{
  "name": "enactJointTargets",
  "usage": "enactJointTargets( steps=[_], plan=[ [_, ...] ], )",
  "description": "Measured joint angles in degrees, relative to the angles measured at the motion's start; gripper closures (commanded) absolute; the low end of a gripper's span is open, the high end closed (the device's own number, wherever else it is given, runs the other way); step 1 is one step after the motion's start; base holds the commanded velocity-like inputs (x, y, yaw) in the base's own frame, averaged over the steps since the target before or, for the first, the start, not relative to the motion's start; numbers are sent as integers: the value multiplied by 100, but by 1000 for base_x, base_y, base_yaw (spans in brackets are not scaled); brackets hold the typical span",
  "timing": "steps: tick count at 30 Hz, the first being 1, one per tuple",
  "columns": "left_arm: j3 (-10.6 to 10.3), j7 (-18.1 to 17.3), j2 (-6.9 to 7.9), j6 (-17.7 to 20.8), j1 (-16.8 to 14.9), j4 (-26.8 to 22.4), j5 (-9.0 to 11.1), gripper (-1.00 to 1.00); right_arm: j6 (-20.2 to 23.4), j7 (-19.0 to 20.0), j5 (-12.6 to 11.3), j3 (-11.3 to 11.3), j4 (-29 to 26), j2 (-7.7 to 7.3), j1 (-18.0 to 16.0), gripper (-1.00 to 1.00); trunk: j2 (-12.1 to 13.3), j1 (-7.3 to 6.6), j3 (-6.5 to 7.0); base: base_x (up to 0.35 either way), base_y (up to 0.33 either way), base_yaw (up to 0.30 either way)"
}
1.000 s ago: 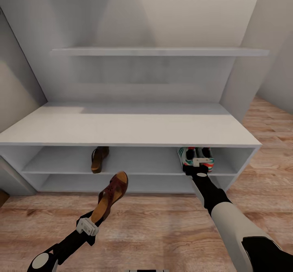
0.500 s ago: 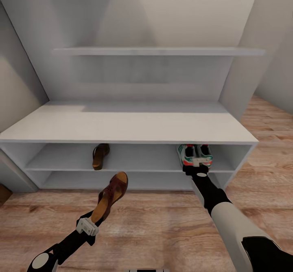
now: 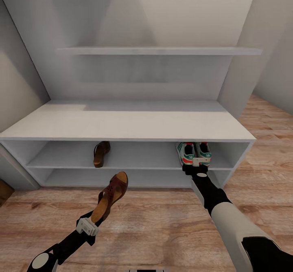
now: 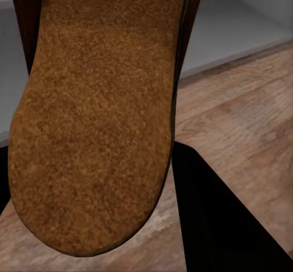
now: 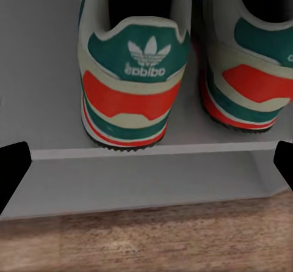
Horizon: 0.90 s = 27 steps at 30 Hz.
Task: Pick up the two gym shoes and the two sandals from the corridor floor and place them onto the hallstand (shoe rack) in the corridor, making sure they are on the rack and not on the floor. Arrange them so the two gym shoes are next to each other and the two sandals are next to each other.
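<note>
two gym shoes point(image 3: 194, 153), cream with green stripes and orange-red heels, stand side by side on the upper shelf tier of the hallstand point(image 3: 130, 125), near its right end, heels at the shelf's front edge. in the right wrist view the left-hand shoe point(image 5: 129, 79) shows its green heel tab and red band; its partner point(image 5: 250, 64) is just beside it, cut by the picture's edge.

right gripper point(image 3: 197, 163): held just in front of the shoes' heels at the shelf's front edge, jaws spread wide, black fingertips point(image 5: 13, 168) at the sides of the wrist picture, nothing between them.

one sandal point(image 3: 101, 153), dark brown, lies on the same upper tier, left of centre, well apart from the shoes, toe toward the back.

second sandal point(image 3: 110, 196): clamped at its heel end by the left gripper point(image 3: 92, 222), lifted above the corridor floor point(image 3: 162, 223) in front of the bench, toe tilted up toward the shelves. its tan sole point(image 4: 97, 119) faces the left wrist camera.

bench top bare, pale grey; wall shelf point(image 3: 158, 51) above it.
</note>
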Motion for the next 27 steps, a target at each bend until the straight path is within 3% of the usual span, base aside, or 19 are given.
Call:
enactJointTargets(
  steps=[27],
  plan=[
    [12, -1, 0, 0, 0, 0, 0, 100, -38, 65, -1, 0, -17, 7, 1, -100, 0, 0, 0, -3, 0, 0]
  ],
)
